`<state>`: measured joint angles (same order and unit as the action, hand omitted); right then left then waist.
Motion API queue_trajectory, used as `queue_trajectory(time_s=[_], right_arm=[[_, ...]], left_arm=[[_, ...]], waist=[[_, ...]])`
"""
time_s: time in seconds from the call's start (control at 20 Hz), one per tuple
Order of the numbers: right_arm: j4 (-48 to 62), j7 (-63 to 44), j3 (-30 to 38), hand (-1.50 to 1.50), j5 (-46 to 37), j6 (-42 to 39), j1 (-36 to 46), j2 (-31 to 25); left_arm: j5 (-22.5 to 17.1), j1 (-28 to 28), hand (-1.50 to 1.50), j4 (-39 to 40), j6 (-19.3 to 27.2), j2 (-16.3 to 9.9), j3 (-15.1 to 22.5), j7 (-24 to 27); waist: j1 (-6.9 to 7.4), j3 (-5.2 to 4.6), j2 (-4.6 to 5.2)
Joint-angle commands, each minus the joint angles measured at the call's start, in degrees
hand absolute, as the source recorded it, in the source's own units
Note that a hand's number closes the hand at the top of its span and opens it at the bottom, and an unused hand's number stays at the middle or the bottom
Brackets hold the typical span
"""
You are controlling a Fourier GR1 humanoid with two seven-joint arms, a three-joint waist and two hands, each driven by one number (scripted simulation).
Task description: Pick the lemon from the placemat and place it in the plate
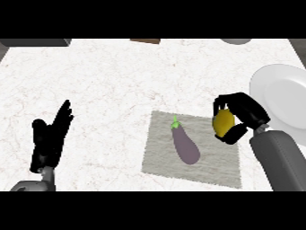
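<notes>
My right hand [242, 116] is curled round the yellow lemon [223, 121], holding it over the right edge of the grey placemat [163, 158]. Fingers and thumb cover part of the lemon. The white plate [289, 101] lies at the counter's right side, just right of that hand. My left hand [49, 137] rests open at the lower left, fingers up, holding nothing.
A purple eggplant [185, 144] with a green stem lies on the placemat's middle. At the counter's far edge sit a dark box [34, 42], a brown object [145, 41] and a grey round object [236, 41]. White marble counter spreads left of the placemat.
</notes>
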<state>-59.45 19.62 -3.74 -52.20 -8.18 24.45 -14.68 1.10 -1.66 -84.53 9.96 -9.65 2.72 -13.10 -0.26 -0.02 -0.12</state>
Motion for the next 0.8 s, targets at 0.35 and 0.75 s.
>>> queue_trajectory(time_s=[0.35, 0.75], right_arm=[[-23.43, -15.74, 9.13, 1.50, 2.97, 1.10, -3.87, -3.11], [-32.77, -22.14, 16.81, 1.50, 3.18, 7.92, -8.52, -3.46]], left_arm=[[1.24, 3.36, 0.00, -2.57, 0.49, 1.12, 1.26, -1.06], [0.48, 2.44, 0.00, 1.11, -1.47, -0.08, -1.25, 3.53]], waist=[[-0.41, -0.02, -0.32], [-0.02, -0.01, 0.03]])
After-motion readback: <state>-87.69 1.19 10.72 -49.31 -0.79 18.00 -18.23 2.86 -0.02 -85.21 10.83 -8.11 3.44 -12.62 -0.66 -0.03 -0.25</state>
